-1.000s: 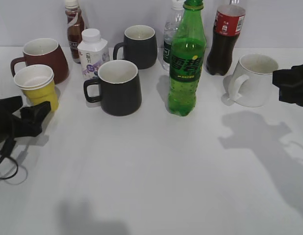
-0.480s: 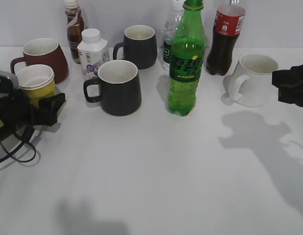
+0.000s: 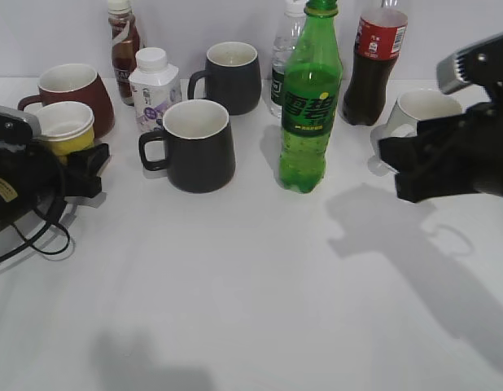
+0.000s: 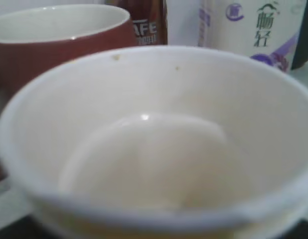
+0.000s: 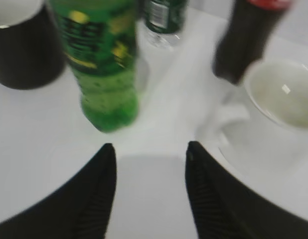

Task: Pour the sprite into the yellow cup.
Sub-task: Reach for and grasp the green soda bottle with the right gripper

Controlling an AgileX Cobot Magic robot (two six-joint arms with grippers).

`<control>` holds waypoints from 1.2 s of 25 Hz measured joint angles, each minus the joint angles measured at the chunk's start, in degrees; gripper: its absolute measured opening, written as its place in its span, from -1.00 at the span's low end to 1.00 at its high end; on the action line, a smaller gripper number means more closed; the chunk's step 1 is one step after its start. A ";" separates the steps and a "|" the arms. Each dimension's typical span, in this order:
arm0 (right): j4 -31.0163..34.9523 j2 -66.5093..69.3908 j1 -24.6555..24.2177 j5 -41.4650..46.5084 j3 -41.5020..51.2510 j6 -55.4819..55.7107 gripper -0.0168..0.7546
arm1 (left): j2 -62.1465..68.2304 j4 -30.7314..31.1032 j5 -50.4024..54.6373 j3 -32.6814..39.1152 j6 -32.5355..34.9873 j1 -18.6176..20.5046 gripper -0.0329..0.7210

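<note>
The sprite [image 3: 311,106], a tall green bottle with its green cap on, stands upright at the table's middle back; it also shows in the right wrist view [image 5: 101,64]. The yellow cup [image 3: 72,143] stands at the far left, in front of the brown-red mug [image 3: 72,94]. My left gripper [image 3: 84,168] is right at the cup; one finger shows on the cup's right side. The cup's white inside fills the left wrist view [image 4: 159,149] and hides the jaws. My right gripper [image 3: 400,169] is open and empty [image 5: 151,148], to the right of the sprite and apart from it.
Two black mugs [image 3: 194,142] [image 3: 231,75] stand left of the sprite. A white mug [image 3: 422,110] sits behind my right gripper. A cola bottle [image 3: 378,65], a water bottle [image 3: 286,57], a white drink bottle [image 3: 154,85] and a brown bottle [image 3: 123,45] line the back.
My left gripper has closed in on the yellow cup, which has shifted slightly right. My right gripper has come in from the right edge towards the sprite.
</note>
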 joint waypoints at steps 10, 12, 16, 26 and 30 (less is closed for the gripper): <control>-0.63 16.03 0.39 -21.59 0.00 3.99 0.52 | -0.20 3.52 -0.55 -0.10 0.00 0.00 0.17; -2.45 18.28 0.39 -26.89 0.00 6.21 0.53 | -0.92 4.79 -1.42 0.58 0.00 0.00 0.17; -9.84 20.62 0.43 -32.69 0.00 11.62 0.54 | -3.91 5.50 -2.86 4.08 0.00 0.00 0.16; -14.71 32.28 0.43 -47.45 -0.70 13.44 0.61 | -8.18 15.44 -2.86 12.41 -0.26 0.00 0.16; -14.91 37.08 0.43 -49.87 -2.70 13.50 0.61 | -8.18 22.49 -2.86 12.46 -1.48 0.00 0.16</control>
